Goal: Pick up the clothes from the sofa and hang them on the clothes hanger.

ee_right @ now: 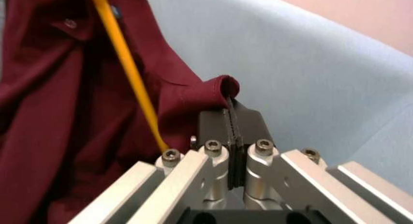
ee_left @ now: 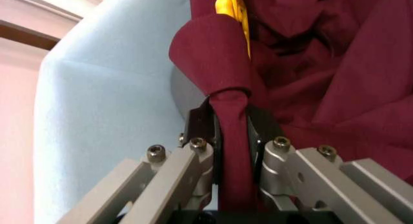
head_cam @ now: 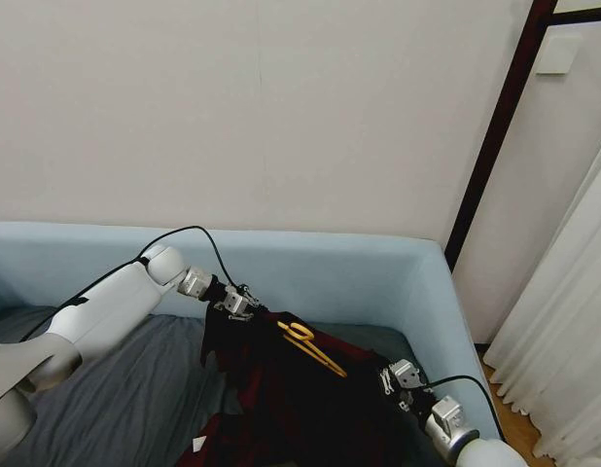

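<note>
A dark red shirt (head_cam: 281, 389) hangs spread between my two grippers above the sofa seat. A yellow hanger (head_cam: 313, 348) lies in its collar area. My left gripper (head_cam: 234, 303) is shut on a bunched fold of the red shirt (ee_left: 229, 112) near one shoulder, with the yellow hanger (ee_left: 233, 8) just beyond. My right gripper (head_cam: 396, 377) is shut on the other shoulder's edge of the shirt (ee_right: 193, 96); the hanger's yellow arm (ee_right: 129, 69) lies to the left of its fingers (ee_right: 219, 129), clear of them.
The light blue sofa backrest (head_cam: 320, 268) runs behind the shirt, with a dark grey seat cushion (head_cam: 125, 399) below. A white wall rises behind. A dark door frame (head_cam: 495, 136) and white curtain (head_cam: 573, 331) stand to the right.
</note>
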